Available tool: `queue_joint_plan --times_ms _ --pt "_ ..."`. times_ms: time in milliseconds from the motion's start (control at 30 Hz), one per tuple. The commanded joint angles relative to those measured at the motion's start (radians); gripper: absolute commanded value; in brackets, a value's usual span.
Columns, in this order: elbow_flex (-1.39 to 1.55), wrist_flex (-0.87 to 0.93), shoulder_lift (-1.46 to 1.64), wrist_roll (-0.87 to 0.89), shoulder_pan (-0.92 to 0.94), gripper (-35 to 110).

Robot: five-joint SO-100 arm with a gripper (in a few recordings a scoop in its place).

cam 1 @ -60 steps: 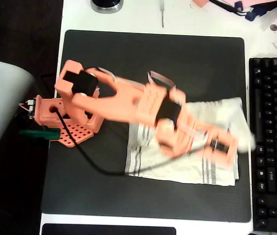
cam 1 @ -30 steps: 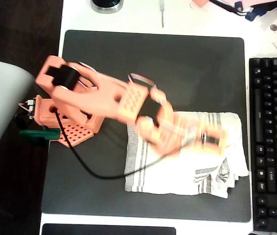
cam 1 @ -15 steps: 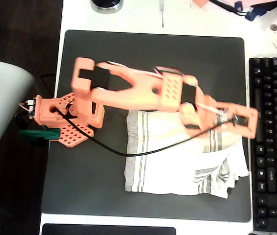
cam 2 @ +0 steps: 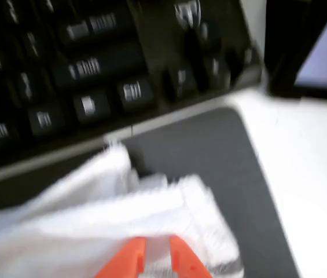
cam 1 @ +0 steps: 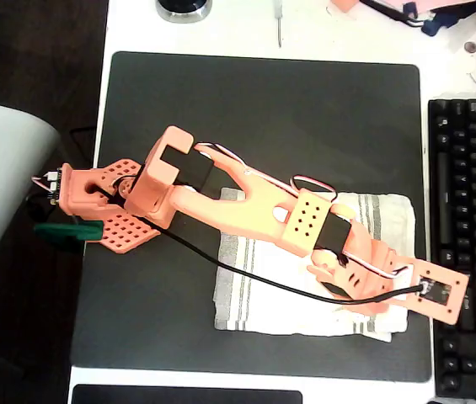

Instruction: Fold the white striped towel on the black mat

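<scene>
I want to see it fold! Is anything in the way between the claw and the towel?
Nothing visible. In the wrist view the claw is right over the white striped towel, whose bunched edge lies on the black mat. The keyboard sits beside it, not between.

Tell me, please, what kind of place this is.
Most likely a computer desk at home or in an office. A black keyboard lies beside the black mat on a white desk, and the towel lies on that mat.

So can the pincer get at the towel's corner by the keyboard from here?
Probably yes: the pincer is right at the towel corner nearest the keyboard, nothing lies between, though the blur hides whether it grips.
</scene>
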Motion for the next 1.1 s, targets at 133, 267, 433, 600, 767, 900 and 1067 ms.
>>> queue_joint_plan --times_ms 133,267,433,600,767,900,1067 --pt "0.034 -0.025 0.110 -0.009 0.012 5" --pt "0.147 0.103 0.316 -0.002 -0.038 5" --pt "0.367 0.132 0.522 0.063 -0.173 5" --pt "0.400 0.091 0.414 0.138 -0.295 5" --pt "0.454 -0.103 0.291 0.158 -0.341 6" --pt "0.474 -0.169 0.229 0.155 -0.367 6" --pt "0.466 -0.222 0.178 0.175 -0.368 5"
